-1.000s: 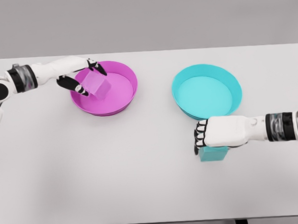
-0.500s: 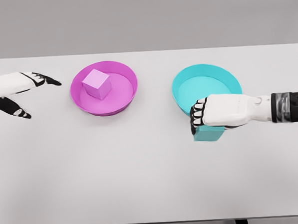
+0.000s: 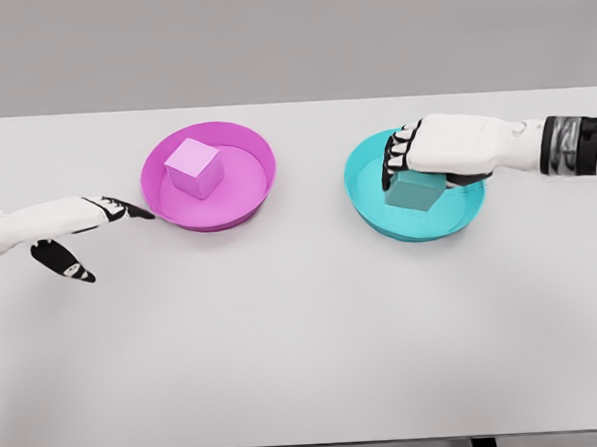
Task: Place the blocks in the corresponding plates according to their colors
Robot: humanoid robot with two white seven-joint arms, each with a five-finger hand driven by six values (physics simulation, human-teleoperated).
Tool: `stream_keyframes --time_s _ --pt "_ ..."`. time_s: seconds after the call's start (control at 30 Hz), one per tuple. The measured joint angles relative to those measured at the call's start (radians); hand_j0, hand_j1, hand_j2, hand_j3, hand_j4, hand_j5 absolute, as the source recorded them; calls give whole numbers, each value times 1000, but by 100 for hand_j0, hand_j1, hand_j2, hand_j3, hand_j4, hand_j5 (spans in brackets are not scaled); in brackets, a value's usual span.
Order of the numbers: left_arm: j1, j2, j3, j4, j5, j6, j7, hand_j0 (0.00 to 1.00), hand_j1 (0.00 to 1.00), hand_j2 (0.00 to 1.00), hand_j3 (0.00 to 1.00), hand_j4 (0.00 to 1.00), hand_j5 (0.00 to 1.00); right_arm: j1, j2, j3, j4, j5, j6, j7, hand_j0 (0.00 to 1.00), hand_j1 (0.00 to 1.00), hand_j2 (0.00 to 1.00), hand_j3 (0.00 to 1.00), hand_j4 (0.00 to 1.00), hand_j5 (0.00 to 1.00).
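At the far left the left hand (image 3: 74,235) comes in low over the white table (image 3: 306,363), fingers spread and relaxed, grasping nothing; its black-tipped forefinger points toward the pink plate (image 3: 208,175) and stops just short of the rim, while the thumb hangs lower and apart from it. The hand is smooth white with dark pads on the fingers.

The pink plate is a round, shallow dish with a raised, sloping wall and a flat floor, matte and evenly magenta. The pink block (image 3: 193,167), a paler lilac cube with crisp edges, sits inside it left of centre, one corner turned toward the camera, close to the left wall.

Between the two plates lies a bare strip of table, and the whole front half of the table, down to its near edge, is open and flat.

The cyan plate (image 3: 414,183) has the same round, walled shape in plain turquoise. The right hand (image 3: 430,156) reaches in from the right edge, clenched from above on the cyan block (image 3: 414,191), a slightly darker teal cube. The block is inside the plate's rim, over its floor near the middle; whether it touches the floor cannot be told. A dark banded wrist follows the white forearm to the right edge.
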Motion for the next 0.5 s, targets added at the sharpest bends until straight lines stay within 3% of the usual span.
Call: stream_keyframes --time_s 0.13,0.3,0.33,0.4,0.5 --pt "2 -2 11 9 -1 0 0 100 100 100 100 100 100 -14 70 1 127 11 0 7 58 58 58 58 58 58" --pt "8 3 19 12 2 0 0 100 100 100 100 100 100 -17 114 2 224 25 0 23 67 67 67 67 67 67" --pt "8 3 20 12 2 0 0 100 100 100 100 100 100 -18 117 2 239 33 0 24 70 70 70 70 70 70" --pt "8 4 22 13 2 0 0 100 100 100 100 100 100 -20 122 2 262 44 0 26 100 100 100 100 100 100" --pt "8 5 26 21 3 0 0 100 100 100 100 100 100 -18 124 2 274 51 0 27 100 100 100 100 100 100"
